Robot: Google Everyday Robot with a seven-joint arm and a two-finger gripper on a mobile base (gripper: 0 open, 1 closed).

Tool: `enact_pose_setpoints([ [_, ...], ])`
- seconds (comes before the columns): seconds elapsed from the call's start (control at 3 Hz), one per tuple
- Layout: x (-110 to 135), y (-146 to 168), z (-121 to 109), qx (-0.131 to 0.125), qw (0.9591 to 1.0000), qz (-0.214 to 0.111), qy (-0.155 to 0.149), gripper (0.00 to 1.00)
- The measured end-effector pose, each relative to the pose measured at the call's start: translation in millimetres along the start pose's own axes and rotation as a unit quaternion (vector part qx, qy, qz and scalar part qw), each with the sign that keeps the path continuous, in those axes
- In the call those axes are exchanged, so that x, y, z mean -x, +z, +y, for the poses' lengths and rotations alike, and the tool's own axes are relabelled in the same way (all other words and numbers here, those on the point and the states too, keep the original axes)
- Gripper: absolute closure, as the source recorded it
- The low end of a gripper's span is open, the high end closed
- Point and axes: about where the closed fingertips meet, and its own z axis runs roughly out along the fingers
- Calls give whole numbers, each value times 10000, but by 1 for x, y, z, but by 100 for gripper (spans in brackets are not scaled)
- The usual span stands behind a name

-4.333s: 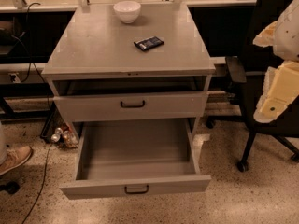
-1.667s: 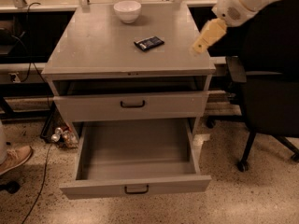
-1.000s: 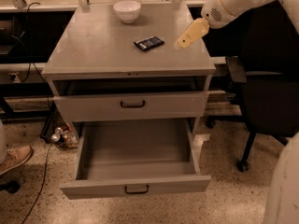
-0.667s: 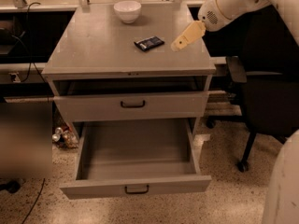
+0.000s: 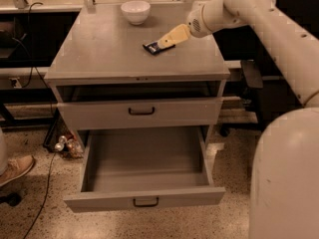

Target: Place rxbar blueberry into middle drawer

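The rxbar blueberry (image 5: 151,48) is a small dark flat bar lying on the grey cabinet top (image 5: 99,49), right of centre. My gripper (image 5: 164,42) reaches in from the upper right, low over the top, with its pale yellow tip over the bar's right end; whether it touches the bar cannot be told. The middle drawer (image 5: 145,201), the lower of the two handled fronts, is pulled open toward me and its inside (image 5: 144,158) shows nothing in it. The upper drawer front (image 5: 142,112) is slightly out.
A white bowl (image 5: 135,11) stands at the back of the cabinet top. My white arm and base (image 5: 284,173) fill the right side. A dark chair (image 5: 251,76) is right of the cabinet. Cables and cans (image 5: 65,144) and a person's shoe (image 5: 15,168) are on the floor at left.
My arm has swung in from the right and moved left and down across the cabinet top until the gripper was above the bar. The bar, bowl and drawers have not moved.
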Motion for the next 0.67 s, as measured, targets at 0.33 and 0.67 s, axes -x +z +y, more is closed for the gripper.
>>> enact_pose_setpoints([
  [0.33, 18, 40, -9, -246, 9990, -373, 67, 0],
  [0.67, 26, 77, -3, -217, 9984, -519, 95, 0],
])
